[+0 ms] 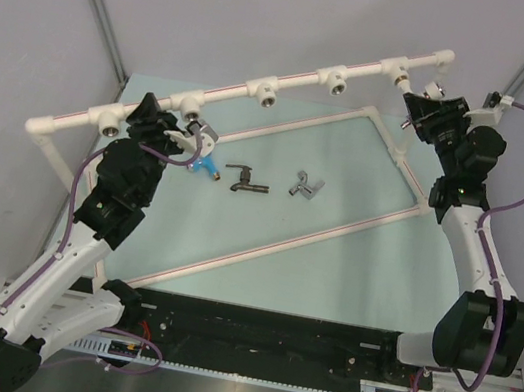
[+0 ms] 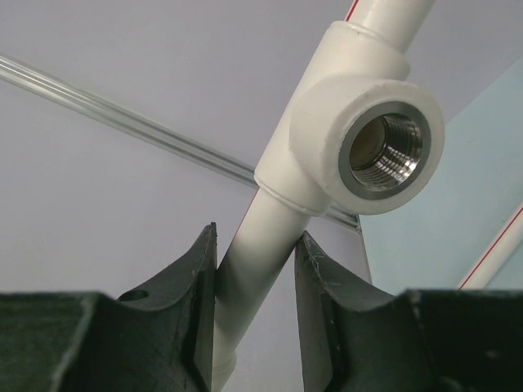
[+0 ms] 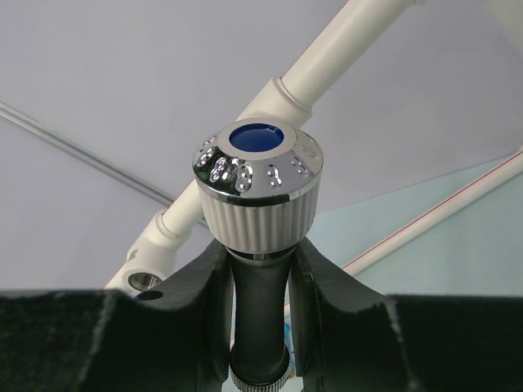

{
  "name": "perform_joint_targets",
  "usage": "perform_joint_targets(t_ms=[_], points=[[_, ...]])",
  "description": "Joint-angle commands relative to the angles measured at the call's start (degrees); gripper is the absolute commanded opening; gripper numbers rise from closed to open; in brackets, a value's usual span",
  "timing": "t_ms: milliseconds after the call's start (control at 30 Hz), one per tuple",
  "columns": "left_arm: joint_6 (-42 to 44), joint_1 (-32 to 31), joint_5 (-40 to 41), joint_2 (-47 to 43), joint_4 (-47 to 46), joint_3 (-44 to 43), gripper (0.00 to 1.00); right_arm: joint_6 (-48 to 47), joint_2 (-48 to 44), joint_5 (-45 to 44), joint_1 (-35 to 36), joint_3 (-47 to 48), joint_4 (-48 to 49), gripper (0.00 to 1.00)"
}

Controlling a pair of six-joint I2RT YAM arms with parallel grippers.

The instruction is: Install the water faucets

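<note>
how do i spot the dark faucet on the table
On the pale green table, three faucets lie in a row. The dark faucet is the middle one, between the blue faucet and the silver-grey faucet. It alone is near-black.

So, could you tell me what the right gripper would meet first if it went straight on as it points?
Probably the white pipe, which crosses just ahead of the right gripper and the tap it holds; depth is hard to judge.

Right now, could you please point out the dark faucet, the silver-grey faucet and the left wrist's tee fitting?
dark faucet (image 1: 247,185): top view, on its body.
silver-grey faucet (image 1: 304,187): top view, on its middle.
tee fitting (image 2: 315,122): left wrist view, on its white body.
</note>
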State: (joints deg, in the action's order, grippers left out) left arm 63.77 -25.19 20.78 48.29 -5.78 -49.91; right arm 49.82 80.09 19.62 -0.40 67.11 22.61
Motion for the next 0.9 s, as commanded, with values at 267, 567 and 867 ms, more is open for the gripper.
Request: perform_joint_targets(t_ms=[267, 567, 867], points=[[-10.86, -0.39, -1.88, -2.85, 0.07, 1.57, 0.0, 16.88, 5.16, 5.61, 1.37, 1.71, 2.43, 0.0], [-10.33, -0.39, -2.85, -2.94, 0.16, 1.92, 0.0, 24.44, 5.95, 6.4, 1.63, 0.12, 6.39, 0.0], [-10.15, -0.39, -3.46, -3.2, 0.24, 2.1, 0.0, 26.2, 5.42, 6.22, 1.9, -0.14, 5.87, 0.01]])
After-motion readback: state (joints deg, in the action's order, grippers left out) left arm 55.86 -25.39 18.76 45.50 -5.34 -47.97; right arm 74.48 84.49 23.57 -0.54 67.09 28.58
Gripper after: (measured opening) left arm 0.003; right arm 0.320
